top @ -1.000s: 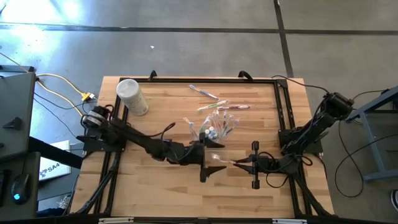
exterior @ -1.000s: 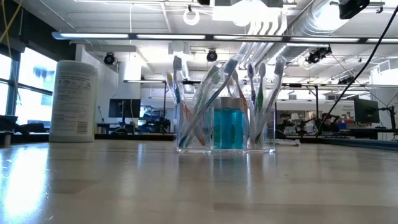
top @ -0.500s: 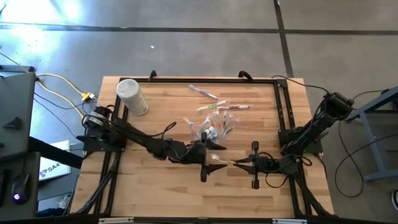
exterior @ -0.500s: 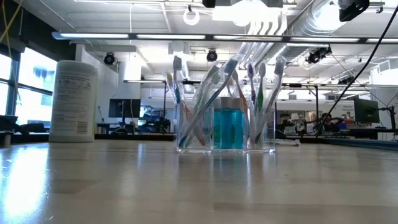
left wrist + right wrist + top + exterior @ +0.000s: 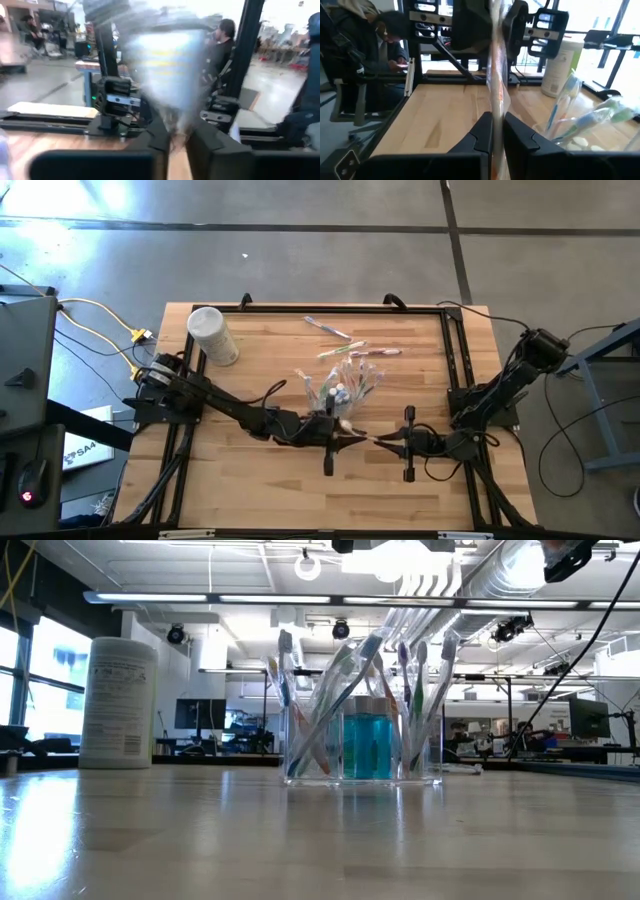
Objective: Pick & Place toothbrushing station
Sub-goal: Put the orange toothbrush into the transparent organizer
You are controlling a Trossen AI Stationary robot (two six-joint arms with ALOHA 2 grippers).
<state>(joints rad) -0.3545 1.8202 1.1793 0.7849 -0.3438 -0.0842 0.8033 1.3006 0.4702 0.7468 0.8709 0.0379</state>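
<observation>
Since a sec ago: left gripper [image 5: 340, 442] gone from wide open to closed in on the near end of the pale toothbrush [image 5: 360, 440]; arm also nudged slightly fwd. Otherwise no change: right gripper [image 5: 383, 442] clamped on the other end of same toothbrush, so held by both, high over the table [image 5: 250, 490] front-centre. Toothbrushing station [image 5: 345, 385] unmoved, upright mid-table just behind the grippers, not touched, brushes and a blue bottle standing in it. White tub [image 5: 212, 335] well apart at back left. Handling, as a guess: station light, stiff, thin clear plastic, prob. slick and easy to tip w/ contents; best pinched low on a side wall, not by the brushes.
</observation>
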